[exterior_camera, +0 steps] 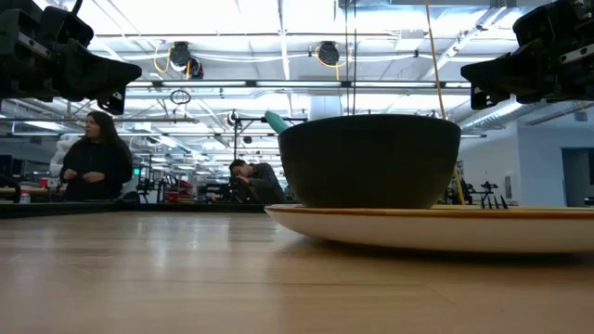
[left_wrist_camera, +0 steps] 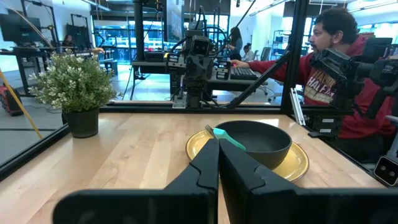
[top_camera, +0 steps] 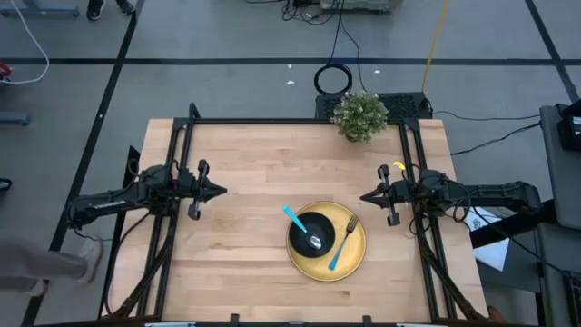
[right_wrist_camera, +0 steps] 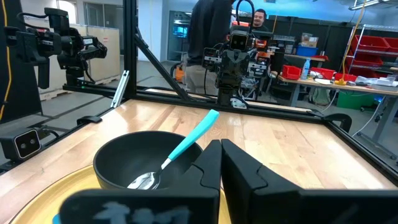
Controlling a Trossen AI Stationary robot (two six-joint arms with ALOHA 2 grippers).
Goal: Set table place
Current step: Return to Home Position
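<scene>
The setting sits on the right half of the worktop [top_camera: 245, 154], toward its near edge: a yellow plate [top_camera: 359, 259] carrying a black bowl [top_camera: 304, 245], with a fork [top_camera: 343, 243] on the plate to the bowl's right and a spoon [top_camera: 292, 216] in the bowl.

The left arm [top_camera: 136, 193] hangs over the left side, well apart from the plate, its jaws pressed together and holding nothing. The right arm [top_camera: 472, 193] reaches in from the right, jaws likewise pressed together and empty, their tip near the plate's far right rim and raised above it in the low view.

The likeliest trouble lies on that side. A low or inward sweep by the right arm could clip the fork's tines or nudge the plate. The spoon rests with its head down inside the bowl, only the handle crossing the rim.

The spoon's long axis runs diagonally, its head down in the bowl and its handle pointing toward the far left. The fork lies nearly far to near, slightly slanted, with its tines toward the far edge. The potted plant [top_camera: 360, 116] stands clear at the far edge.
</scene>
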